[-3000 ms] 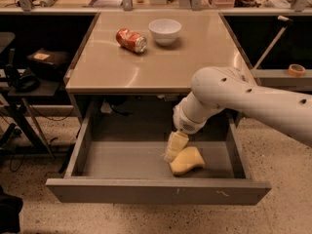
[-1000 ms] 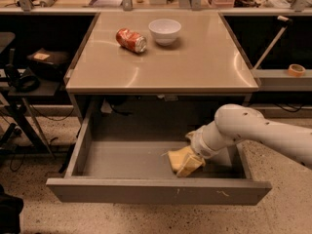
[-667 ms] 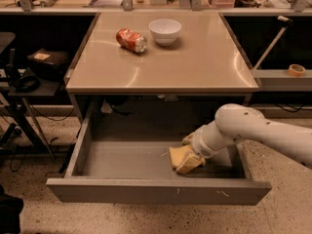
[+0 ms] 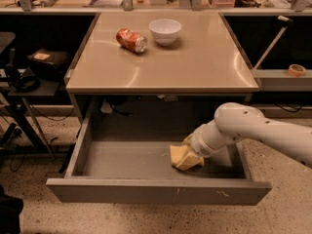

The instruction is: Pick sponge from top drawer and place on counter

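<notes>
The top drawer [image 4: 122, 160] is pulled out below the counter [image 4: 195, 62]. The yellow sponge [image 4: 178, 156] lies on the drawer's grey floor, right of the middle. My white arm reaches in from the right, over the drawer's right side. My gripper [image 4: 191, 153] is low inside the drawer, right on the sponge. Gripper and sponge blend into one yellow mass, so I cannot tell whether the sponge is held.
A red soda can [image 4: 131, 39] lies on its side on the counter beside a white bowl [image 4: 165, 30]. A tape roll [image 4: 296, 70] sits on a shelf to the right. A dark stand with black gear [image 4: 44, 62] is at the left.
The arm has come down from above the sponge into the drawer and now sits on the sponge. In the last second it has barely shifted.
</notes>
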### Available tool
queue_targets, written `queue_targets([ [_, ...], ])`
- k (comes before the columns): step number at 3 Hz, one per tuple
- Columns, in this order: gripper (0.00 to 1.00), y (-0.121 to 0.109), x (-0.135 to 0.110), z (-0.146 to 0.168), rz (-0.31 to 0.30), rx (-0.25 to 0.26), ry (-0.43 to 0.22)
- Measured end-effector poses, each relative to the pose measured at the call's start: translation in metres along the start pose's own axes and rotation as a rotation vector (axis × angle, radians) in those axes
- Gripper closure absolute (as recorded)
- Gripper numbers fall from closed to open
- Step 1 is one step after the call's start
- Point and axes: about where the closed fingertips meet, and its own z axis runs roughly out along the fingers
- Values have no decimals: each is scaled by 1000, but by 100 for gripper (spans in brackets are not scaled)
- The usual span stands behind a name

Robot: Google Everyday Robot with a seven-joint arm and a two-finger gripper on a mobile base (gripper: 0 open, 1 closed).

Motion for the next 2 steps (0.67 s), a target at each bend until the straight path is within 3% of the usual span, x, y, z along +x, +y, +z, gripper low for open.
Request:
queue_targets([
  [1,100,2,-24,-28,-22,45,42],
  [2,100,13,-101,-80,-94,100,136],
])
